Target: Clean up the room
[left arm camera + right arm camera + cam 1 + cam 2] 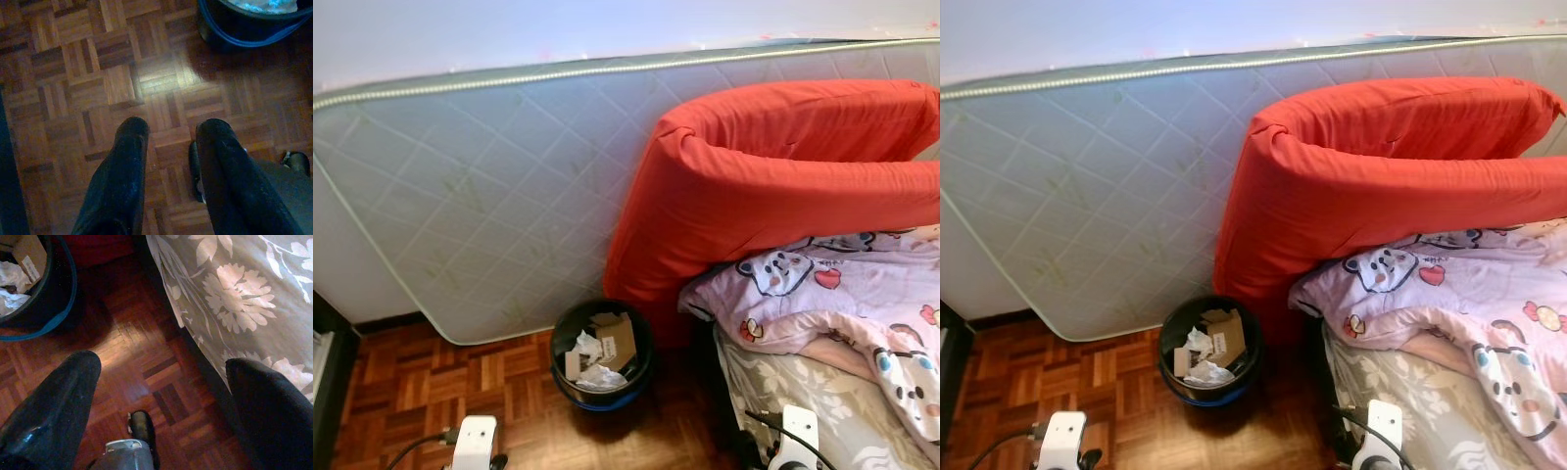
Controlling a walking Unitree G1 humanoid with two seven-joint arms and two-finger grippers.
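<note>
Standing on the parquet floor [421, 392], just below the leaning white mattress [489, 196]: a black bin [600, 355] holding cardboard and crumpled paper; right of it, red cushion [773, 186] touching the bed [822, 411].

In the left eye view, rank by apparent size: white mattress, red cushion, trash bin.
1. White mattress, largest.
2. Red cushion.
3. Trash bin, smallest.

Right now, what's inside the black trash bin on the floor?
The black trash bin holds a torn cardboard piece and crumpled white paper. Whatever lies beneath them is covered.
</note>
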